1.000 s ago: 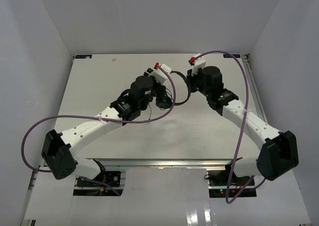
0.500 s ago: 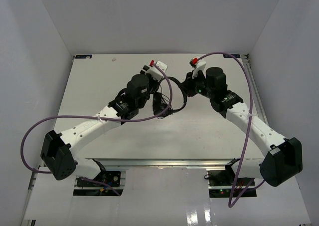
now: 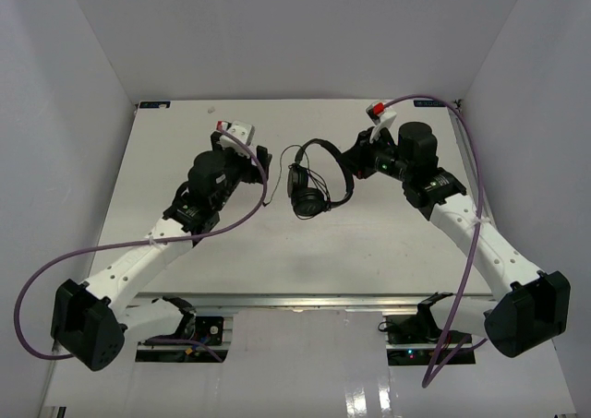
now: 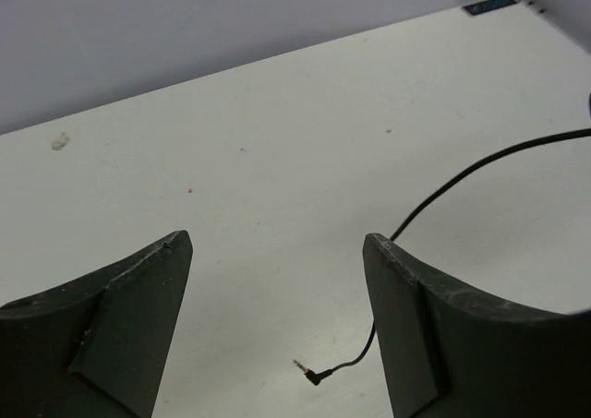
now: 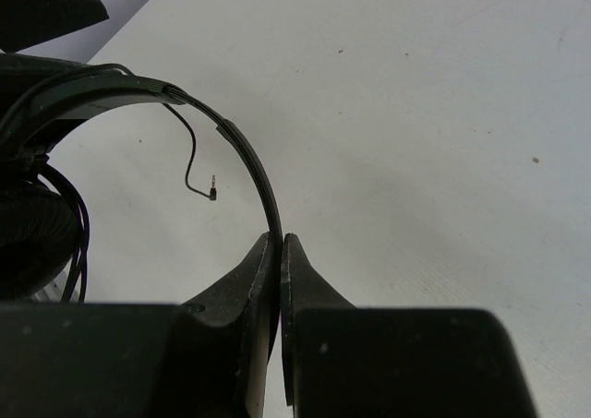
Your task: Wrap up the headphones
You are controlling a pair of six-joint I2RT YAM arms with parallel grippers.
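Your right gripper (image 5: 280, 244) pinches the headphones (image 3: 307, 201) by the headband (image 5: 235, 141) to anchor them, while your left gripper (image 4: 277, 252) stands spread beside the cord (image 4: 480, 164) and its plug (image 4: 312, 374), likely to catch it.

L gripper (image 4: 277, 241) jaws stand wide, bare table (image 4: 277, 132) ahead btwn them. Only thin cord (image 4: 480, 164) cuts across at right, its plug (image 4: 309, 373) low in the gap. Headphones (image 3: 307, 201) block the table's centre.

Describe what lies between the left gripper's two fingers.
In the left wrist view, the plug ending the cord hangs above the table, between the fingers of the open left gripper.
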